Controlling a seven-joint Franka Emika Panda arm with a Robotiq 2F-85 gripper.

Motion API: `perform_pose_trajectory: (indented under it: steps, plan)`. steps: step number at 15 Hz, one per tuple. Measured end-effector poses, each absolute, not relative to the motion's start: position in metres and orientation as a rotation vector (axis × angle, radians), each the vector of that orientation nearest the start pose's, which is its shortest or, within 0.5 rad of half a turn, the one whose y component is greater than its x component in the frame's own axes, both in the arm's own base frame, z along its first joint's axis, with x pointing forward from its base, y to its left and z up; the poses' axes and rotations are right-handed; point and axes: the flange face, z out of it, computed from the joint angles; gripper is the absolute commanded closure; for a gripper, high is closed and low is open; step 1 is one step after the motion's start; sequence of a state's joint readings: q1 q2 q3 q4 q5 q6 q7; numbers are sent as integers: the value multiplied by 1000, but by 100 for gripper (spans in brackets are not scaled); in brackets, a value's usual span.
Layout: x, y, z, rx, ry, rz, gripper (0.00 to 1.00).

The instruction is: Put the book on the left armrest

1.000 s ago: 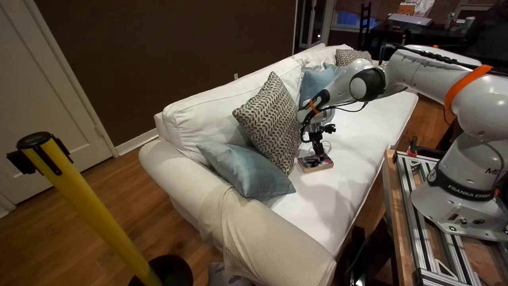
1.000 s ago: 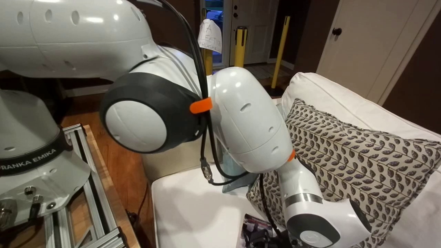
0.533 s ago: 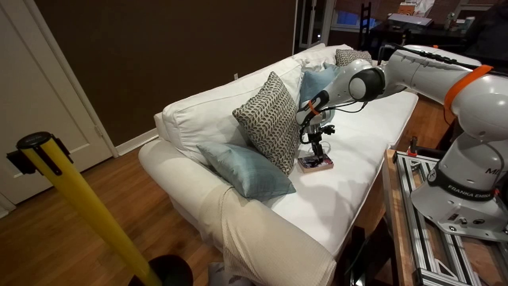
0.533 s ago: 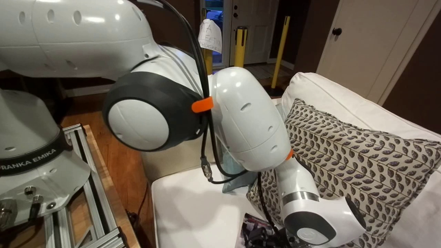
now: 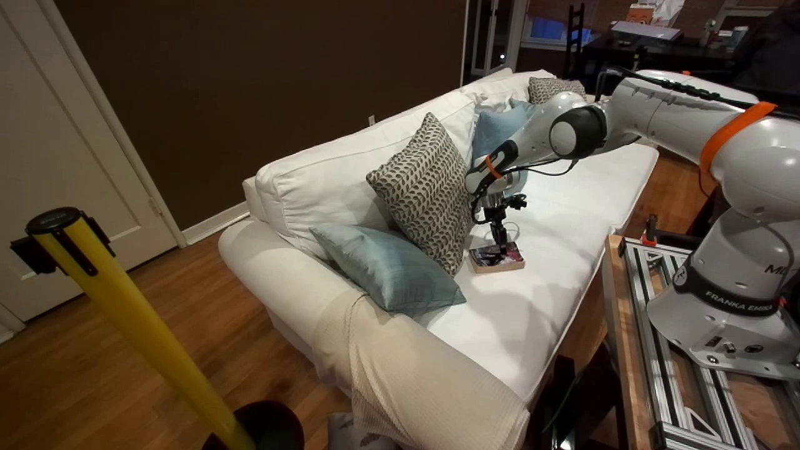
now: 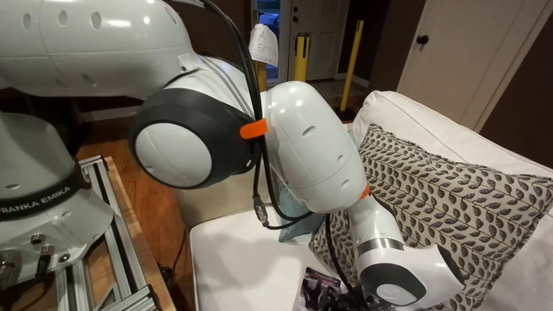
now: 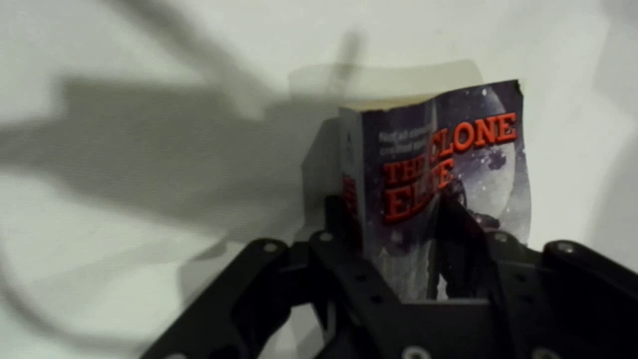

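The book [image 7: 478,134], dark with red lettering, lies on the white sofa seat in both exterior views. My gripper [image 7: 392,202] points down at it, with one finger [image 7: 339,219] along its spine and the other finger [image 7: 461,229] pressing into its cover. Between the fingers the cover is creased and bulges, as the jaws close on the book. In an exterior view the gripper [image 5: 502,252] and book [image 5: 484,257] are low at the seat. The left armrest [image 5: 275,265], broad and cream-white, stands at the sofa's near end, apart from the book.
A patterned grey cushion [image 5: 425,194] leans beside the book, and a blue cushion [image 5: 381,265] lies between it and the armrest. A beige throw [image 5: 412,375] covers the armrest's front part. A yellow post [image 5: 131,319] stands beside the armrest.
My gripper's fingers are drawing together on the book. The arm has shifted only slightly, and the book lies in nearly the same place on the seat.
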State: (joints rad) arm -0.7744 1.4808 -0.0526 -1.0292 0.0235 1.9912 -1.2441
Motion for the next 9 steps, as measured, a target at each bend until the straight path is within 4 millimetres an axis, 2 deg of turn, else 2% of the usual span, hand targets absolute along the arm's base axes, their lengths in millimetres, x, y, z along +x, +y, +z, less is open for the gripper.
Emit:
perform_pose_trajectory:
  steps: [9]
  plan:
    - [457, -468, -104, -2619, -621, 352, 86]
